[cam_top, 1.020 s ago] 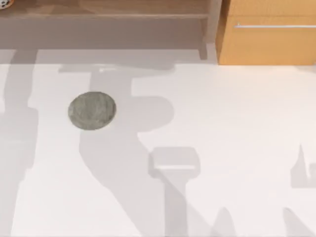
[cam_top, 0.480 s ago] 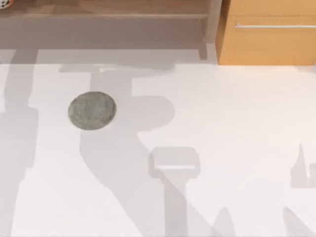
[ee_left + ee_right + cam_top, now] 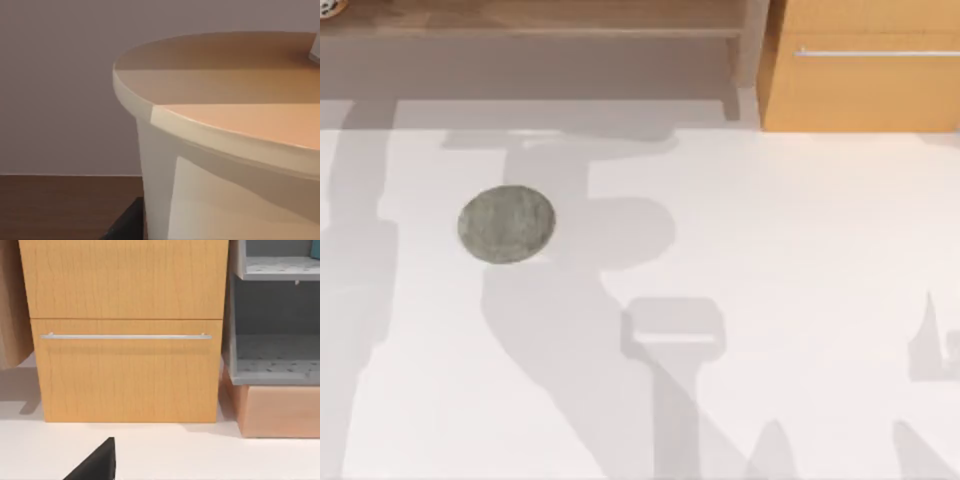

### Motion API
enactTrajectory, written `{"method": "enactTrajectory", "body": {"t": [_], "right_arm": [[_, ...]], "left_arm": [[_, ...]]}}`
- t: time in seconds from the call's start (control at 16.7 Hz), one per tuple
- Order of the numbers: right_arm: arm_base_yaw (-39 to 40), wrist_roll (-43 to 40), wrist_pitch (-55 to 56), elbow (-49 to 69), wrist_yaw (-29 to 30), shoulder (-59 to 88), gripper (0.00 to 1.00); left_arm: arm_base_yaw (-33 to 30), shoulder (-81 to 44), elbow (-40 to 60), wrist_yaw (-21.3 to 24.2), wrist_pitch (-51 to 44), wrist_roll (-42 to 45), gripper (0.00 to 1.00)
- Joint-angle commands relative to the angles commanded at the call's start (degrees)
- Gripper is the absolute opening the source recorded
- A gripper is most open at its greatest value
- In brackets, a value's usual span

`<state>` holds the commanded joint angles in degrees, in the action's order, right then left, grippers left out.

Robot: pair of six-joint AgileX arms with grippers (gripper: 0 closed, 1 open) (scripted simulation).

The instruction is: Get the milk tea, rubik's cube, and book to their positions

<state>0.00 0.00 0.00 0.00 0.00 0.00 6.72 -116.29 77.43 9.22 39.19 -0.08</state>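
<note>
Your left wrist view: milk tea lid close up; grey disc bare on the surface; neither tool's state can be told

We look down on a white table crossed by soft grey shadows. Along its far edge stands a low wooden shelf on the left and an orange-brown wooden cabinet with a slim silver handle on the right. Beside the cabinet sits a grey open shelf unit on a pale wooden base. Elsewhere, a plain mauve wall meets a dark brown wooden surface.
</note>
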Motion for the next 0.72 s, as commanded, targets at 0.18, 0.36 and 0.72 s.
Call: {"method": "enactTrajectory", "body": {"t": [0.18,0.36,0.72], "right_arm": [[0.0,0.0,0.0,0.0,0.0,0.0,1.0],[0.0,0.0,0.0,0.0,0.0,0.0,1.0],[0.0,0.0,0.0,0.0,0.0,0.0,1.0]], "left_arm": [[0.4,5.0,-5.8,0.5,0.9,-0.1,0.0],[1.2,11.2,-14.6,1.2,2.3,0.1,0.0],[1.8,15.6,-19.3,1.7,3.4,0.1,0.0]]}}
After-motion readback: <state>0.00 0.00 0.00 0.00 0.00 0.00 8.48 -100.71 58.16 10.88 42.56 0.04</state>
